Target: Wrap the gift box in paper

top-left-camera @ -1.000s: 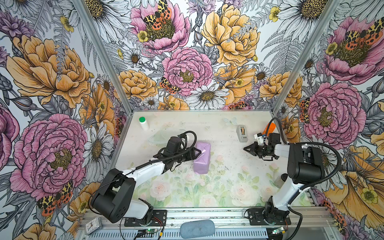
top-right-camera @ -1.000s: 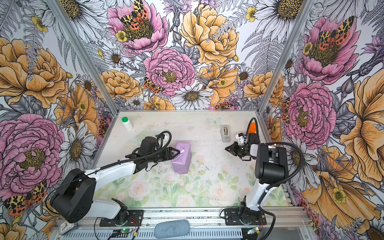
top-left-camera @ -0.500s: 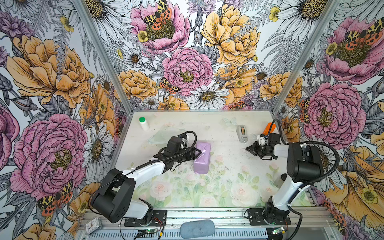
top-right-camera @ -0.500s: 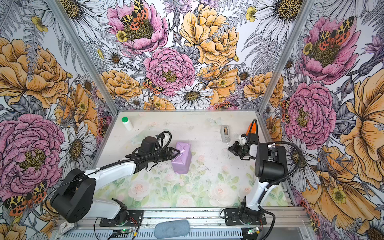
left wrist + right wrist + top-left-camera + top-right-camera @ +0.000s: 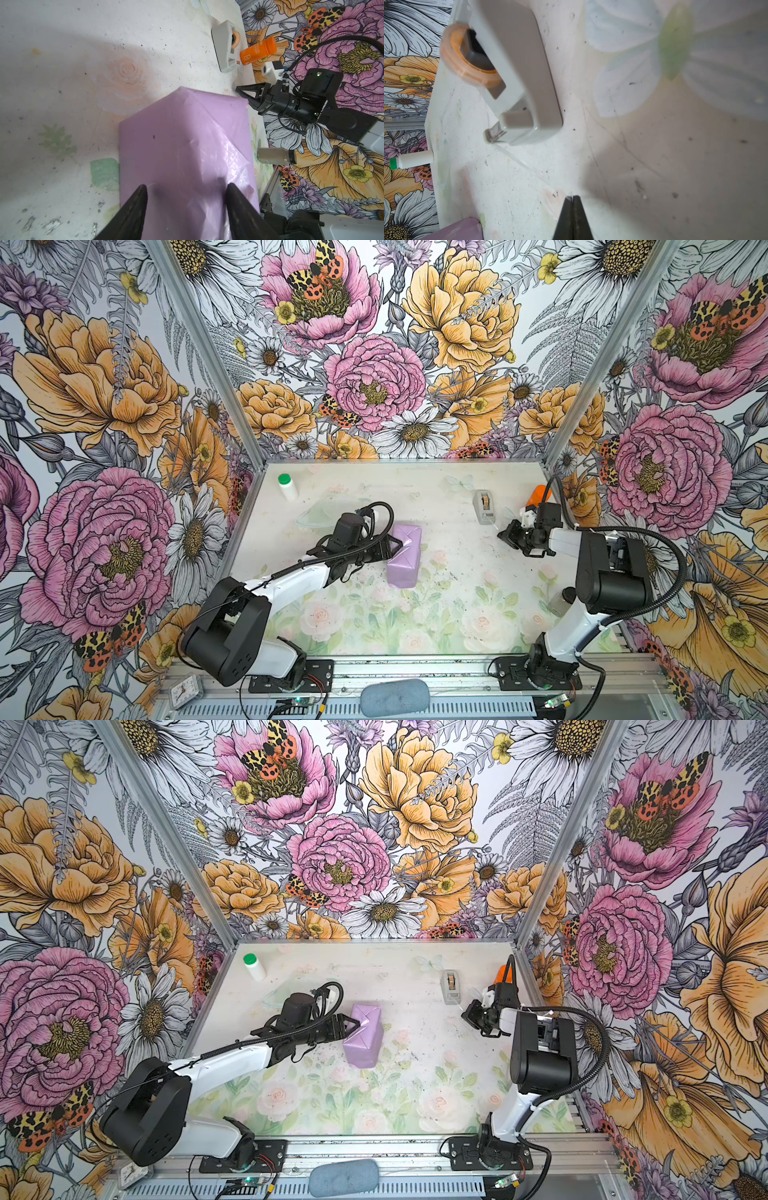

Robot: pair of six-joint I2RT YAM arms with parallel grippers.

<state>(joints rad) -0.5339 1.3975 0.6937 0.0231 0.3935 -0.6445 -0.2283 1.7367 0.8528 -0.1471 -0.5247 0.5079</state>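
Left gripper [image 5: 186, 187], spread, pressed the paper [image 5: 176, 135] against the gift box [image 5: 403, 560]. Right gripper [image 5: 573, 197] pinched tape [image 5: 519, 161]. The paper looked thin and slippery, so hold its folded flaps.

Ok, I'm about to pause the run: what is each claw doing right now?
Left claw: open, tips pressing on the folded paper.
Right claw: closed, seemingly pinching clear tape running to the dispenser.

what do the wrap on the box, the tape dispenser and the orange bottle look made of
The paper: thin lilac sheet, likely paper; crisp folds, faint sheen. Tape dispenser: matte grey moulded plastic, probably; rounded seamless edges. Orange bottle: smooth plastic by its look, with printed lettering.
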